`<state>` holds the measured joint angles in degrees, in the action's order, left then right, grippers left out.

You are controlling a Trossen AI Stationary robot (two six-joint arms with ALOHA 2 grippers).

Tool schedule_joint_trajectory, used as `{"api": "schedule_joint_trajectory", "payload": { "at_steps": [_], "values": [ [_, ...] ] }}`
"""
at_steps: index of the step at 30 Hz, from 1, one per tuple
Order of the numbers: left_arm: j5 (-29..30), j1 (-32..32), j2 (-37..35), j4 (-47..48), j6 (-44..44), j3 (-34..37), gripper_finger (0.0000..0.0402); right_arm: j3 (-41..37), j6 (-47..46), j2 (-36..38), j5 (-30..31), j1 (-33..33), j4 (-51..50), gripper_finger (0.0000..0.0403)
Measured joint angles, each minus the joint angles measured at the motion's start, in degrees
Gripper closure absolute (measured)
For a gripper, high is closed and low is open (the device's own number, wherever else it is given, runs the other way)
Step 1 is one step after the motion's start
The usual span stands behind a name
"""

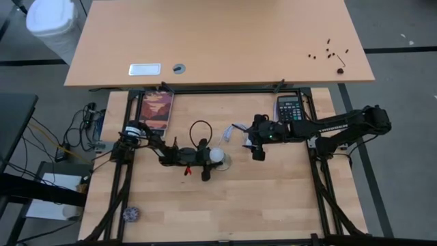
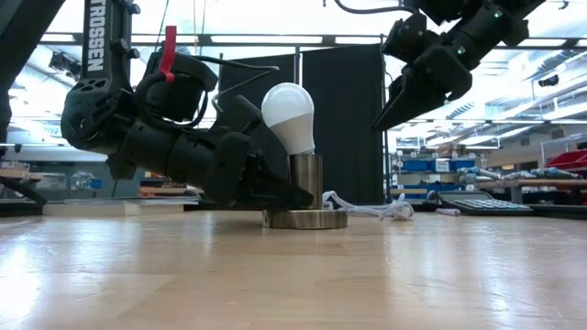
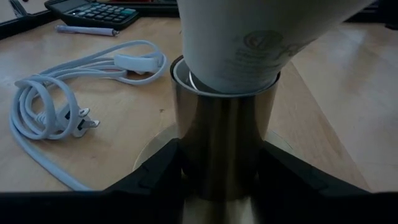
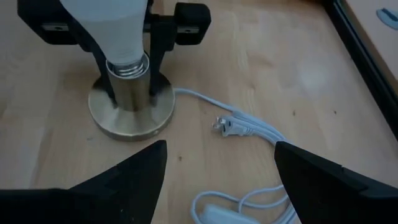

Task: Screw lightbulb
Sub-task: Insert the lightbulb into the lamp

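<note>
The white lightbulb (image 2: 288, 112) sits a little tilted with its screw base (image 4: 128, 66) in the mouth of the silvery socket's upright cylinder (image 3: 224, 143). The socket's round disc base (image 2: 305, 219) rests on the table. My left gripper (image 2: 292, 194) lies low on the table and is shut on the cylinder. My right gripper (image 1: 258, 152) is open and empty. It hangs above the table to the right of the bulb and touches nothing. My left gripper pinches the socket's upright metal cylinder (image 3: 186, 155) between its two fingers (image 3: 155, 177), below the bulb. The fingers come in level from the table's left, one on each side of the cylinder. The socket stands upright with its disc base on the table.
The socket's white cord and plug (image 4: 249, 127) lie coiled on the table right of the socket. A calculator (image 1: 289, 108) sits at the far right and a picture book (image 1: 157, 113) at the far left. A small ball (image 1: 131, 214) lies near the front left corner.
</note>
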<state>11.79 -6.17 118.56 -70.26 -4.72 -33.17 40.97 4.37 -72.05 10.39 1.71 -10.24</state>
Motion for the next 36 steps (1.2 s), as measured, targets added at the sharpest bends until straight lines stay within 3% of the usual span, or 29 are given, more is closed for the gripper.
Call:
{"api": "schedule_joint_trajectory", "payload": {
  "at_steps": [14, 27, 36],
  "values": [
    [0.0, 0.0, 0.0, -0.1, -0.1, 0.0, 0.0208, 0.0, 0.8, 0.0, 0.0, 0.8, 1.5, 0.0095],
    [0.0, 0.0, 0.0, -0.2, -0.1, 0.0, 0.0208, 0.0, -4.6, 0.0, 1.0, -1.0, 1.7, 0.0095],
    [0.0, 0.0, 0.1, -0.5, -0.1, 0.0, 0.0208, -10.7, -7.9, 0.0, 3.1, -5.3, 25.2, 0.0095]
  ]
}}
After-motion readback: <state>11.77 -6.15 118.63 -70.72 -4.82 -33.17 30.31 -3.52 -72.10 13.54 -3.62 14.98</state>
